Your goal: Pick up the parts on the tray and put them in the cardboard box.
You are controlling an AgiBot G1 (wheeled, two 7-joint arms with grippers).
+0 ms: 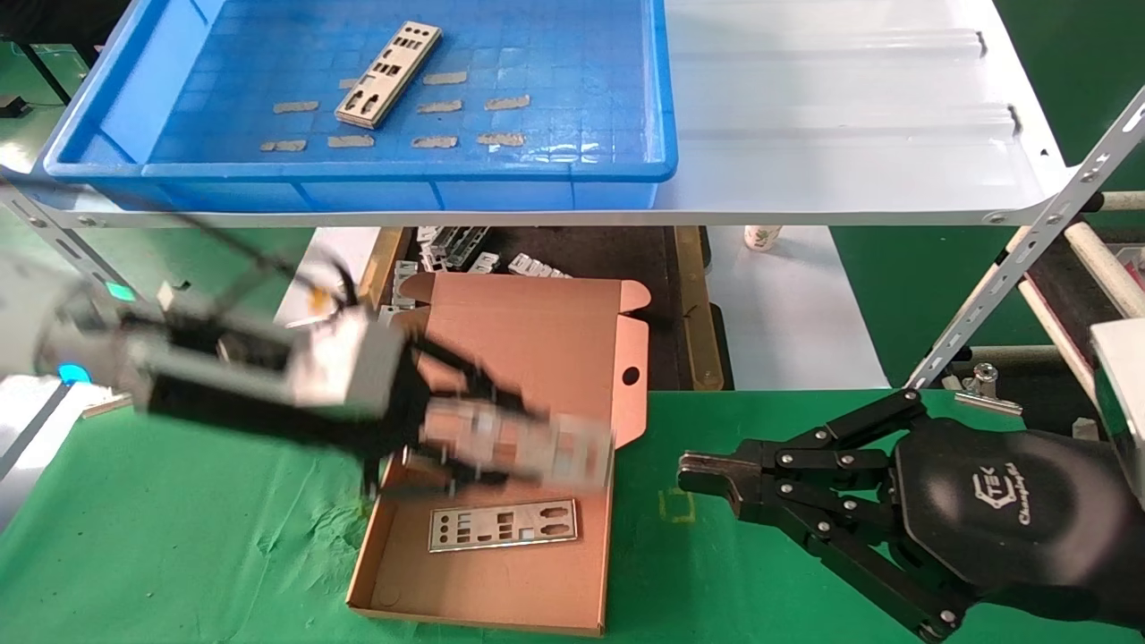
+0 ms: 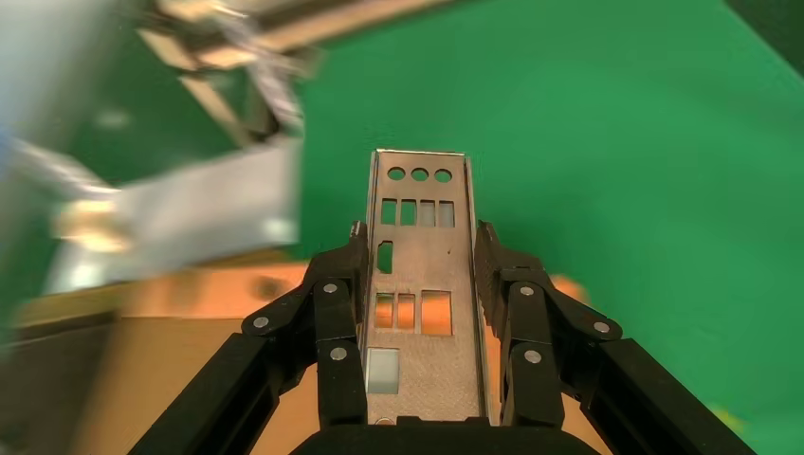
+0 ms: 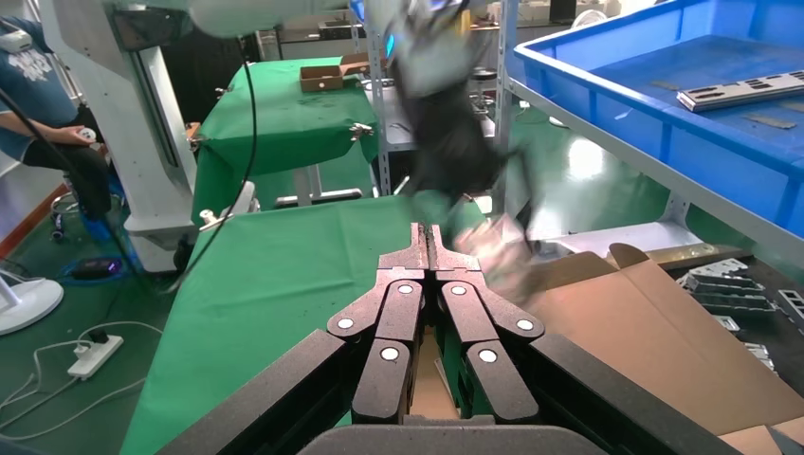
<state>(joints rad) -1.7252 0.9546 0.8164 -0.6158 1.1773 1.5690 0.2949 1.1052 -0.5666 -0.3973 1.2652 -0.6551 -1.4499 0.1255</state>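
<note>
We work at a desk (image 1: 179, 555) draped in green cloth, with a white metal shelf (image 1: 850, 107) standing over its far side.

Our left hand (image 1: 483, 438) hovers over the open cardboard box (image 1: 537, 572) that lies on the green cloth. Its two black fingers (image 2: 334, 313) are closed against the long edges of one metal plate (image 2: 422, 284), which juts forward past the fingertips; in the left wrist view we see its row of three round holes at the far end and rectangular cut-outs nearer the palm. In the head view this held plate is blurred, lying across the middle of the box, above the floor.

Below it, a second plate (image 1: 503, 524) lies flat on the box floor, toward the near end. The box lid (image 1: 537, 331) stands open on the far side, and a side flap with a small round hole (image 1: 631, 375) sticks up on the right.

Farther out, the blue tray (image 1: 666, 107) sits on the white shelf; one more plate (image 1: 388, 74) rests slantwise on its grid floor, among tan tape strips (image 1: 506, 102). Under the shelf, behind the box, grey metal brackets (image 1: 452, 246) lie in a dark bin.

Our right hand (image 1: 707, 474) is parked low over the green cloth just right of the box, its fingertips pressed together and holding nothing.
</note>
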